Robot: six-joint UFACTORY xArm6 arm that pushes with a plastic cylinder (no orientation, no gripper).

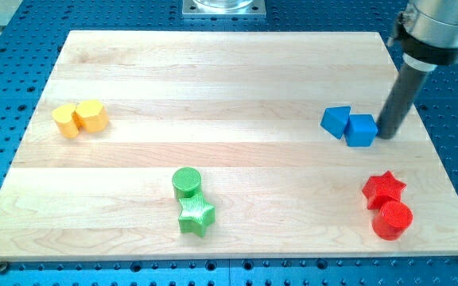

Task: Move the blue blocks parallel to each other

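Two blue blocks lie at the view's right, touching each other: a blue triangular block (pixel 335 121) on the left and a blue cube (pixel 362 130) on its right. My tip (pixel 388 135) is on the board right beside the blue cube's right side, touching it or nearly so. The dark rod rises from there toward the view's top right.
The wooden board (pixel 213 71) sits on a blue perforated table. Two yellow blocks (pixel 79 118) lie at the left. A green cylinder (pixel 187 182) and green star (pixel 196 214) are at bottom centre. A red star (pixel 384 188) and red cylinder (pixel 393 220) are at bottom right.
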